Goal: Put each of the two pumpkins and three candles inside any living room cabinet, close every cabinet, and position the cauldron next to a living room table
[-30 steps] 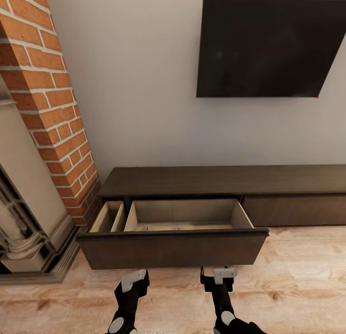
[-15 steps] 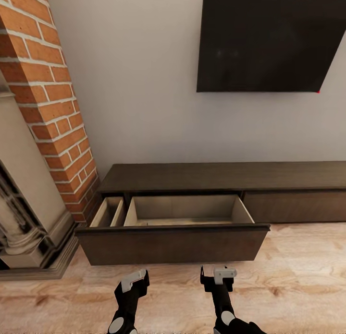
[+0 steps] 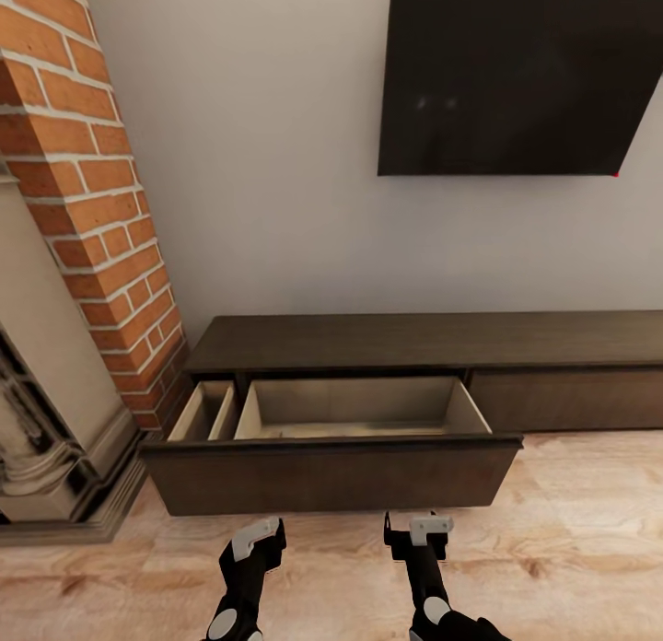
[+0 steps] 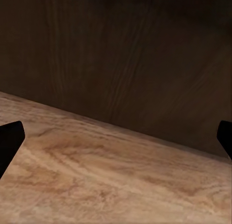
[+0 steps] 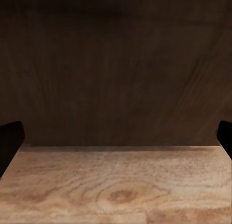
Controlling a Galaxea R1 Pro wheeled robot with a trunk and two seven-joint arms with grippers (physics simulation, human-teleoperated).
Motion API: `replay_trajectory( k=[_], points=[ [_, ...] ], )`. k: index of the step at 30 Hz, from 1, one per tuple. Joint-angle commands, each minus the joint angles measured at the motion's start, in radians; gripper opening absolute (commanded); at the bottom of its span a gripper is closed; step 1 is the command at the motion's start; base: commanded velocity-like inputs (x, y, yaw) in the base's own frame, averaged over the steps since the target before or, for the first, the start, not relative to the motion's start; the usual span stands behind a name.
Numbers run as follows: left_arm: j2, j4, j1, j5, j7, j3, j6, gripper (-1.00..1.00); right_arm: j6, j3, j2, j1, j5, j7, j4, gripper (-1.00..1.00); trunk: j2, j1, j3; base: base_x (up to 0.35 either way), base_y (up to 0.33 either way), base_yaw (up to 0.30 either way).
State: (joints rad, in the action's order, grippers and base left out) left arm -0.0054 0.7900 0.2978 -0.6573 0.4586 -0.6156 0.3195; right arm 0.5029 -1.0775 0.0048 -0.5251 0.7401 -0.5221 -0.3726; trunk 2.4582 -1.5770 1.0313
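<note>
The left gripper (image 3: pixel 255 537) is spread wide and holds nothing: in the left wrist view its 2 black fingertips (image 4: pixel 10 137) sit at opposite edges, with only dark wood grain and pale plank floor between them. The right gripper (image 3: pixel 416 529) is just as wide and just as empty, its fingertips (image 5: pixel 9 137) likewise far apart in the right wrist view. Both hang just in front of the cabinet's pulled-out drawer front (image 3: pixel 331 475), near it but not touching, above the floor (image 3: pixel 571 567).

Both arms reach forward side by side, low and roughly parallel, black-sleeved with pale grey caps near the wrists.

The cabinet (image 3: pixel 433 342) is a long, low unit of matte dark brown wood with a flat top, set against the plain grey wall. Its drawer nearest the brick column stands open, a handleless slab front with a paler grey-beige interior split into 1 narrow compartment (image 3: pixel 204 411) and 1 wide compartment (image 3: pixel 359 406); nothing can be made out in the parts of them that show. The next front (image 3: pixel 571 400) along the cabinet sits flush. A black flat TV (image 3: pixel 516 75) hangs on the wall above the cabinet. A red brick column (image 3: pixel 87 190) and a pale carved fireplace surround (image 3: pixel 46 420) stand beside the cabinet's open end.
</note>
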Motion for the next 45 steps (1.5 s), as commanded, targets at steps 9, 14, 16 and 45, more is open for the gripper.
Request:
replay_trajectory(
  k=[9,14,16,45],
  points=[
    [0.001,-0.001,0.001,-0.012,0.005,-0.006,0.007,1.0,-0.001,-0.008,0.0,-0.002,0.01,-0.006,0.0,1.0,0.0,0.0,0.001,0.304,0.0,0.0],
    [0.001,-0.005,0.001,-0.012,0.005,-0.006,0.007,1.0,-0.025,-0.007,0.001,-0.001,0.012,-0.007,0.0,1.0,0.0,0.0,0.001,0.066,0.0,0.0],
    [0.0,-0.017,0.001,-0.012,0.005,-0.006,0.007,1.0,-0.032,-0.006,0.001,-0.002,0.014,-0.007,0.0,1.0,0.0,0.0,0.001,0.068,0.0,0.0],
    [0.0,-0.025,0.001,-0.012,0.005,-0.006,0.007,1.0,-0.037,-0.006,0.001,-0.001,0.013,-0.007,0.0,1.0,0.0,0.0,0.001,0.125,0.0,0.0]
  ],
)
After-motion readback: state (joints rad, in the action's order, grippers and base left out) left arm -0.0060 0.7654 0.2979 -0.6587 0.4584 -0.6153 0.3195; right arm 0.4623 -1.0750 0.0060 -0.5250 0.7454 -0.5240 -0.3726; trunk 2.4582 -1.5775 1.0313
